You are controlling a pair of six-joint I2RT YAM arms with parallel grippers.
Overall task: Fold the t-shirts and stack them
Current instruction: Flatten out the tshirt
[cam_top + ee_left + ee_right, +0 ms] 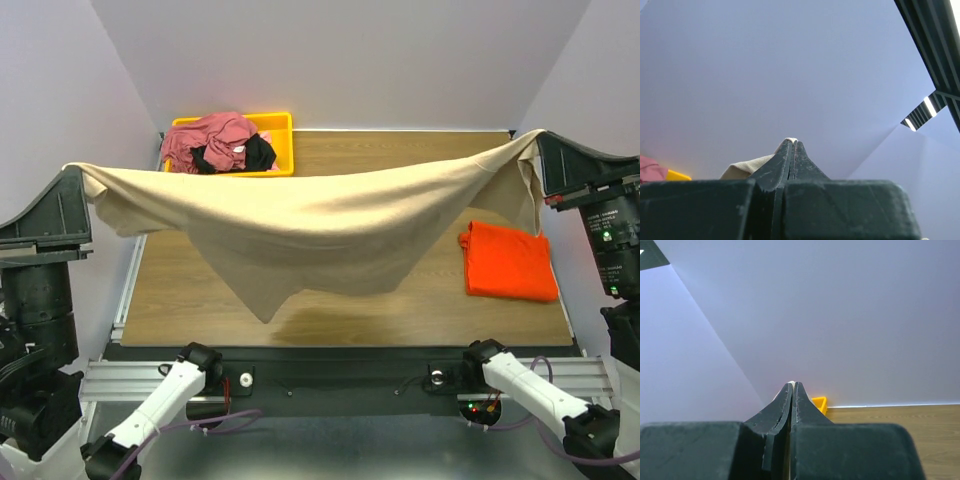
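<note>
1. Holding the tan shirt (330,230) up by two corners stretches it between the arms. It hangs in a sagging sheet above the middle of the table (400,310), with its lowest point dangling toward the near edge. As far as I can tell, it does not touch the wood.
2. The left gripper (72,172) is pinched tight on the shirt's left corner, high over the left edge. In its wrist view a bit of tan cloth shows at the tips.
3. The right gripper (540,138) is clamped on the opposite corner, above the right edge. A sliver of pale cloth peeks out between its tips.
4. Lifting the shirt this way likely lets the cloth hang flat before it is laid down for folding.
5. The orange shirt (508,260) lies folded near the right edge and is probably the base of the stack.
6. The yellow bin (280,135) in the far left corner holds the rose-red shirt (205,135) and the black shirt (258,152), both crumpled and not yet folded.
</note>
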